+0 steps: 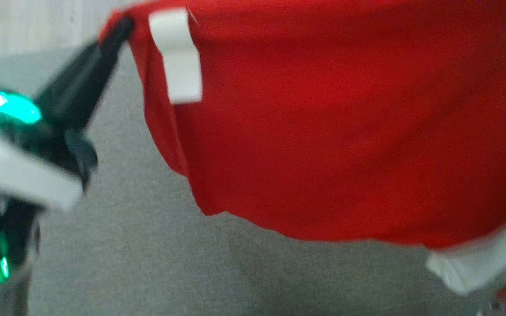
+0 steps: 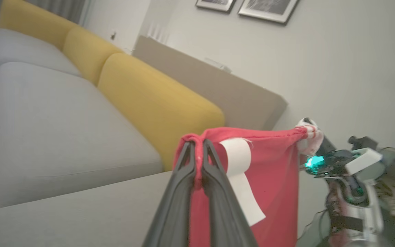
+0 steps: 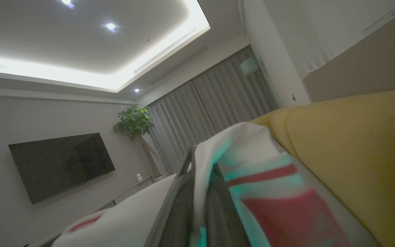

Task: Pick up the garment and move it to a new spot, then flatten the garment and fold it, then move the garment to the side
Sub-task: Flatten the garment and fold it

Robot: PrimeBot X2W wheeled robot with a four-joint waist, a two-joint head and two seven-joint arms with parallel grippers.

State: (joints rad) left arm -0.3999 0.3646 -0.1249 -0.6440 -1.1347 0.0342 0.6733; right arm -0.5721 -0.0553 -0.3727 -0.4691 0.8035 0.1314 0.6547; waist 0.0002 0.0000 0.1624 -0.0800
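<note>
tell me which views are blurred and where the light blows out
Head view: motion blur smears the red garment and the left gripper, with green glare off its wrist light. Left wrist view: slightly soft, evenly lit. Right wrist view: ceiling cove light blown out; teal cast on the garment by the right gripper.

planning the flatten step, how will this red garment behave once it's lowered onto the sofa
Probably floppy: the red garment hangs loose below the left gripper and right gripper, which pinch its top edge. Likely light, since thin fingertip pinches hold it up. It may crumple on the grey sofa seat.
</note>
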